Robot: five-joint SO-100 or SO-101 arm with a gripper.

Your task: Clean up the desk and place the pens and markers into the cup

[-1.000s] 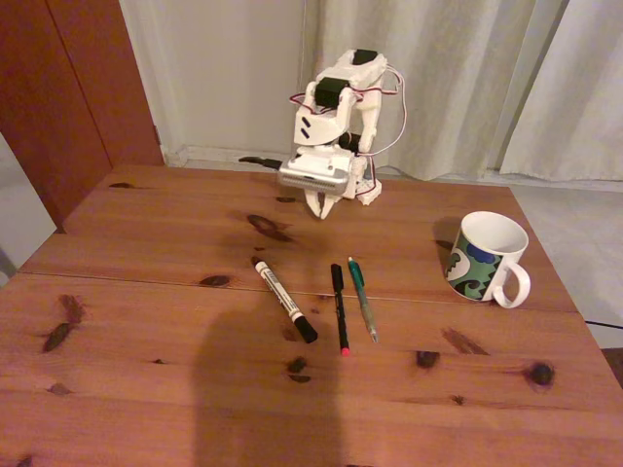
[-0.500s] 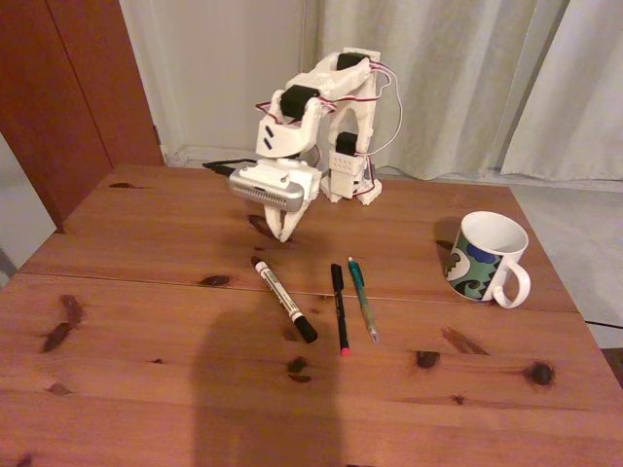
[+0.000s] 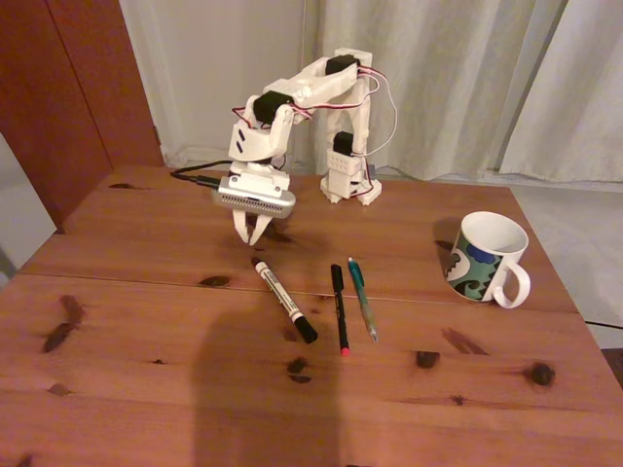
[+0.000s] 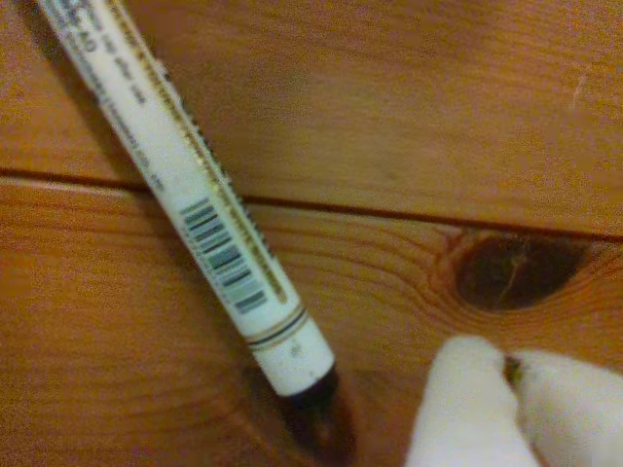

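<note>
On the reddish-brown wooden desk (image 3: 136,292) lie a white marker (image 3: 282,297) with a black cap, a thin black pen (image 3: 339,304) with a red tip, and a teal pen (image 3: 363,300), side by side near the middle. The patterned white cup (image 3: 484,258) stands upright at the right, its handle facing the front right. My gripper (image 3: 251,237) hangs shut and empty just above the desk, a little behind the marker's far end. In the wrist view the marker (image 4: 209,229) runs diagonally, and my gripper (image 4: 508,377) has its white fingertips (image 4: 462,394) touching each other to the right of the marker's dark end.
The arm's base (image 3: 348,185) stands at the back of the desk, with a black cable (image 3: 195,177) trailing left. A dark knot (image 4: 511,272) in the wood lies just beyond the fingertips. Curtains hang behind, and a wooden cabinet (image 3: 68,88) stands at the back left.
The arm has swung left in the fixed view and reached forward, bringing the shut gripper from near the base to just behind the marker's far end. Pens and cup have not moved.
</note>
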